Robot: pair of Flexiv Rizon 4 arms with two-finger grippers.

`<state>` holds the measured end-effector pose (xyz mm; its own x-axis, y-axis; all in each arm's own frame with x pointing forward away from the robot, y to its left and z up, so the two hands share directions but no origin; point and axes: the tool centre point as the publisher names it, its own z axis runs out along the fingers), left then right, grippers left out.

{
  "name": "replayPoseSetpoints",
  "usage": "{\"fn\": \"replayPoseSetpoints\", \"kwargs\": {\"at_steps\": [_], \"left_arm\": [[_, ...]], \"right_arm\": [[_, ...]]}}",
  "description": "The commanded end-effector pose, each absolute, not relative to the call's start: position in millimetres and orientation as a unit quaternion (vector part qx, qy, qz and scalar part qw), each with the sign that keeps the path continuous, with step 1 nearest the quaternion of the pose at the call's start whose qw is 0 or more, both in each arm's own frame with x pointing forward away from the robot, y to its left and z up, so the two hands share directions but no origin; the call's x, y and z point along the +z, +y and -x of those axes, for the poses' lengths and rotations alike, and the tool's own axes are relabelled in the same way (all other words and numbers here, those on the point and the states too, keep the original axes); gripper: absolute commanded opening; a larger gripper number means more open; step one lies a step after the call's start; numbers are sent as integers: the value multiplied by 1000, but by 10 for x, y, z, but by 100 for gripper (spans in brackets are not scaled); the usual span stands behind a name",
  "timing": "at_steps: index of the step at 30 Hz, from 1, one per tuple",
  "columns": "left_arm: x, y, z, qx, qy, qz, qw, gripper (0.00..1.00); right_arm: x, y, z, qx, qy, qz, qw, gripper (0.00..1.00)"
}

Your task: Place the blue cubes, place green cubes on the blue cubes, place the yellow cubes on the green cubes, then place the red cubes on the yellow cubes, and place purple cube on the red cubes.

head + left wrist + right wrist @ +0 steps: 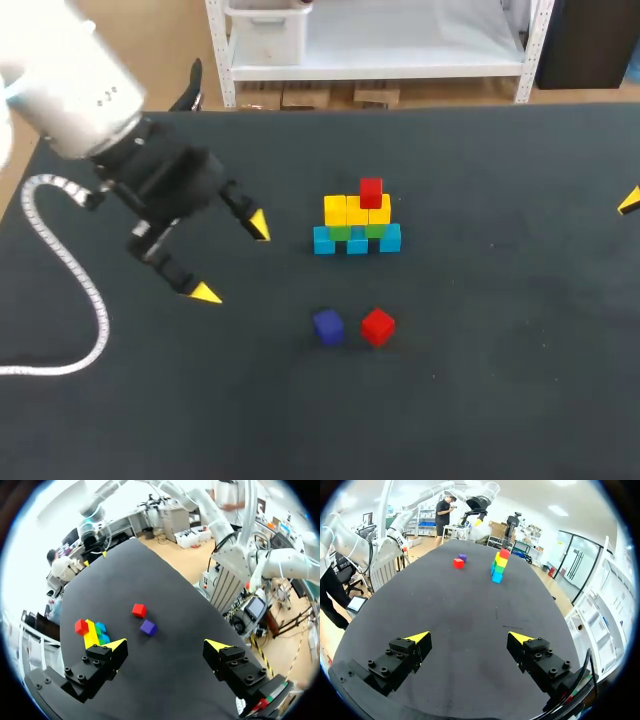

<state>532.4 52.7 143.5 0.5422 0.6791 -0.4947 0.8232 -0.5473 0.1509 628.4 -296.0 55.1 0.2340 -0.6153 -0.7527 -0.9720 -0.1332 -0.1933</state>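
Note:
A cube stack [357, 220] stands mid-table: three light blue cubes [357, 243] at the bottom, two green cubes [340, 233] on them, three yellow cubes [357, 211] above, and one red cube [371, 190] on top. A loose purple cube [328, 325] and a loose red cube [378, 326] lie side by side in front of it. My left gripper [232, 259] hangs open to the stack's left, holding nothing; in its wrist view [166, 645] the purple cube [147, 627] and red cube [139, 610] lie ahead of it. My right gripper [469, 637] is open and empty, far from the stack [498, 565].
The black table [500, 300] carries only the cubes. A grey cable [70, 270] from my left arm loops over the table's left side. Just one yellow fingertip [630, 202] of my right gripper shows at the head view's right edge.

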Motion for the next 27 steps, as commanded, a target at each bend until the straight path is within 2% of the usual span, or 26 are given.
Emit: {"fn": "replayPoseSetpoints", "kwargs": {"at_steps": [1, 27], "left_arm": [[1380, 244, -5406, -188, 425, -871, 159, 100], [895, -642, -5356, -118, 467, -874, 60, 100]], "right_arm": [[543, -2959, -6290, 260, 561, 706, 344, 100], [543, -2959, -6290, 260, 561, 706, 344, 100]]}}
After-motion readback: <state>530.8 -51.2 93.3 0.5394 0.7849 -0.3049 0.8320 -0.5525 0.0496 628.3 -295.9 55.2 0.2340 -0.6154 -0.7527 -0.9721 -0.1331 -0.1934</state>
